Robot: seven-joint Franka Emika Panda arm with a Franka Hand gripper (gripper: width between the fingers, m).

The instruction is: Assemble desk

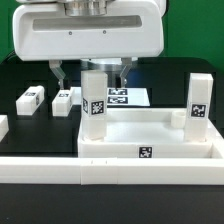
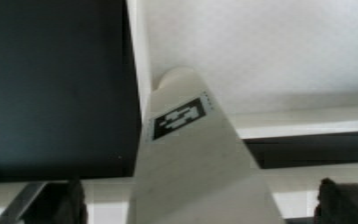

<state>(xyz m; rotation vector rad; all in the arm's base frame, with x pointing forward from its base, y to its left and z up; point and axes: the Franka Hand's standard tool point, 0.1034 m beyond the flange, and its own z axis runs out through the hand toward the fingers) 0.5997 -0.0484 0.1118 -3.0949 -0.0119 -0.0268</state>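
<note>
So from the exterior view the gripper [image 1: 91,72] is hanging right over the desk, jaws spread wide with one finger on each side of the upright leg [image 1: 95,103], and neither finger looks to be touching it. That leg stands at the corner of the tabletop [image 1: 160,136] on the exterior view's left, tag facing the camera. A second leg [image 1: 198,100] stands upright at the near corner on the exterior view's right. Only this view shows the rest: two loose legs [image 1: 31,98] [image 1: 63,100] lying flat on the black table [image 1: 25,75] off to the exterior view's left, the marker board [image 1: 128,97] behind the tabletop, and a long white border bar [image 1: 100,178] along the front. The wrist view gives what the other one can't really settle: the leg [image 2: 197,150] fills the middle, tag up close, and the gripper [image 2: 197,203] has its dark fingertips [image 2: 51,205] well clear on both sides with a visible gap, so it's open and holding nothing
</note>
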